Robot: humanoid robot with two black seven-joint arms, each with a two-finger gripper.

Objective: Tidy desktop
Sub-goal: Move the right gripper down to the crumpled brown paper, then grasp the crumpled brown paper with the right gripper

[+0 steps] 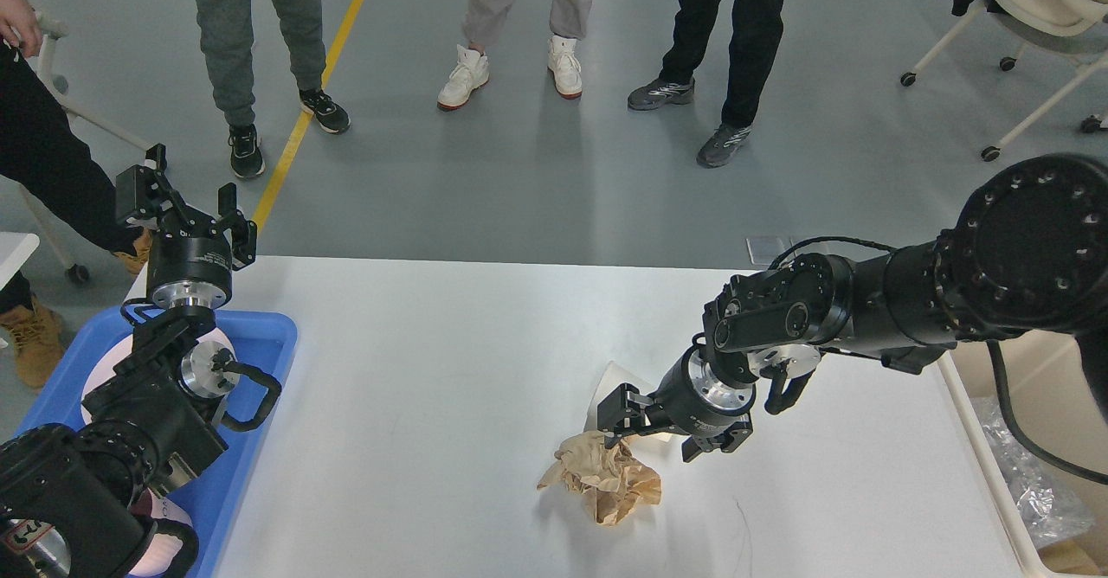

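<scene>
At the far left, the left gripper (184,204) points level over the blue tray (260,362), its fingers spread apart and holding nothing. Across the middle runs the white desktop (433,405), with a crumpled brown paper (606,478) lying just in front of a tipped white paper cup (616,381). Reaching in from the right, the right gripper (653,435) sits low over the cup, jaws parted, though whether they touch it I cannot tell; the cream bin (969,422) stands at the right edge.
</scene>
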